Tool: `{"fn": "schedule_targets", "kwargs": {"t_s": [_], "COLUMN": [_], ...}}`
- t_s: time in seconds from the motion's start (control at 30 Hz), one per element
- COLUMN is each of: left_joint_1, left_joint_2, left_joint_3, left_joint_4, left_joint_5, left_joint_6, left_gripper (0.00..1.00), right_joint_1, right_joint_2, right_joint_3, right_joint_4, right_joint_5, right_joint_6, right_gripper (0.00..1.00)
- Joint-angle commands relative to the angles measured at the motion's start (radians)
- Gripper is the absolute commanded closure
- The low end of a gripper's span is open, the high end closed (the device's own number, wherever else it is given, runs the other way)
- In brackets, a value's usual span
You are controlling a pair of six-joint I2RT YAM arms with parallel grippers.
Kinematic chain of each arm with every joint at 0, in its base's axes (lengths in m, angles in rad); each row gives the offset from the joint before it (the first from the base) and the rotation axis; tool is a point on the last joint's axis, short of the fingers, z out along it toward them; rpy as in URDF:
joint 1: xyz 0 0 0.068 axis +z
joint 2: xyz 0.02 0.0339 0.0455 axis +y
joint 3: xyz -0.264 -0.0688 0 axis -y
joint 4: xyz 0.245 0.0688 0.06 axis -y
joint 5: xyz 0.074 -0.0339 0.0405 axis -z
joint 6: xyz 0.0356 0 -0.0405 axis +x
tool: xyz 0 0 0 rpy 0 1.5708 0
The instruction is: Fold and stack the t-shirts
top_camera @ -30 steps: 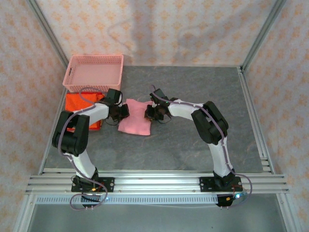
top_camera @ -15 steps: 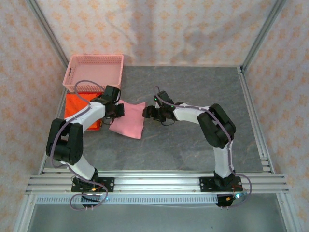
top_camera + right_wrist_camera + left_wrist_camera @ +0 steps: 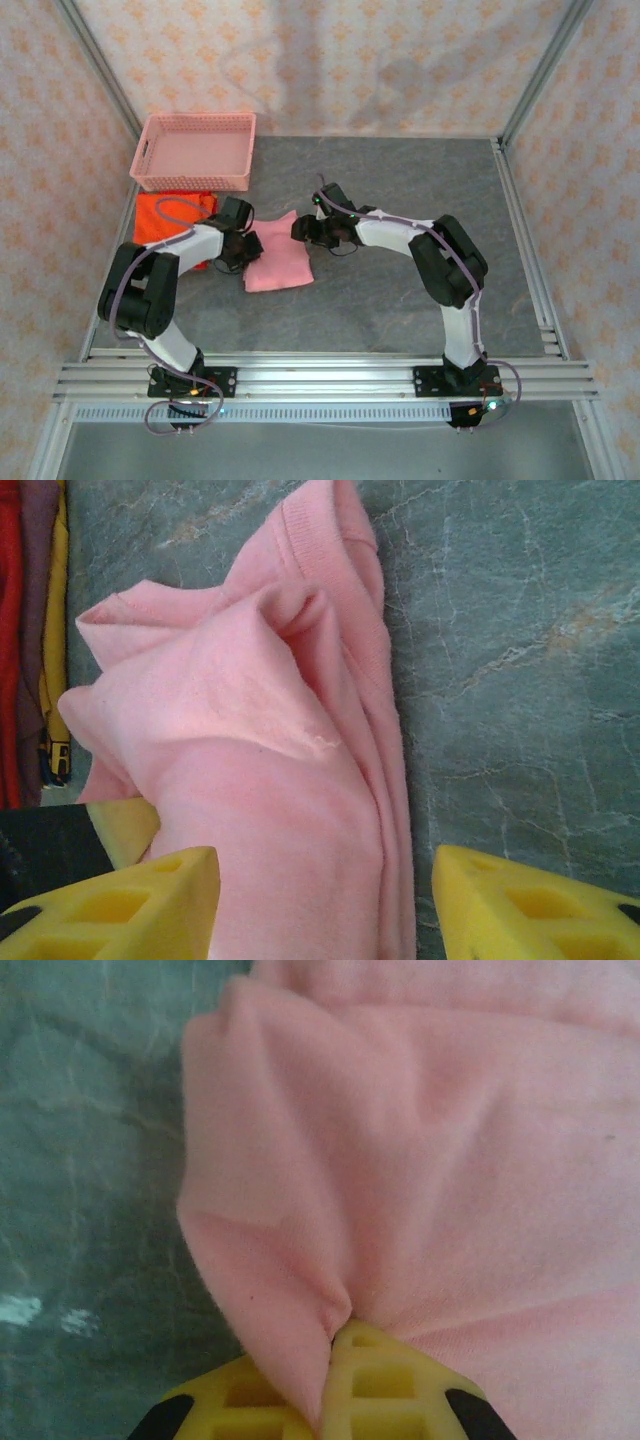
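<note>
Grey table [image 3: 400, 300]: left tool [image 3: 330, 1360] clamped on pink t-shirt [image 3: 278, 268] fold; right tool [image 3: 320, 885] parted, shirt lying between.

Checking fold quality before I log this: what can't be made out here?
- Top view: the orange-red t-shirts are partly covered by the left arm; their count is unclear.
- Left wrist view: the pink t-shirt runs off the frame edges.
- Right wrist view: its near end is cut off at the bottom edge.
</note>
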Motion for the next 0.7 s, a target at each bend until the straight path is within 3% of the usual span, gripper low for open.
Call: {"fn": "schedule_targets", "kwargs": {"t_s": [0.0, 0.03, 0.1, 0.2, 0.33, 0.67], "left_joint_1": [-0.009, -0.01, -0.01, -0.009, -0.008, -0.01], "left_joint_2": [-0.056, -0.051, -0.036, -0.043, -0.051, -0.016], "left_joint_3": [-0.036, -0.028, -0.004, -0.009, -0.027, -0.098], "left_joint_4": [0.074, 0.061, 0.014, -0.017, -0.013, 0.172], "left_joint_5": [0.034, 0.024, -0.009, -0.066, -0.078, 0.123], "left_joint_6": [-0.15, -0.139, -0.109, -0.095, -0.087, -0.19], "left_gripper": [1.0, 0.99, 0.89, 0.6, 0.58, 0.65], "right_joint_1": [0.007, 0.009, 0.012, 0.015, 0.015, 0.016], "right_joint_2": [-0.03, -0.029, -0.023, -0.015, -0.011, 0.003], "right_joint_3": [0.031, 0.032, 0.036, 0.051, 0.062, 0.065], "right_joint_4": [-0.071, -0.072, -0.074, -0.091, -0.097, -0.096], "right_joint_5": [0.037, 0.035, 0.03, 0.024, 0.028, 0.019], "right_joint_6": [-0.037, -0.038, -0.038, -0.04, -0.041, -0.039], "right_gripper": [0.42, 0.42, 0.43, 0.43, 0.43, 0.44]}}
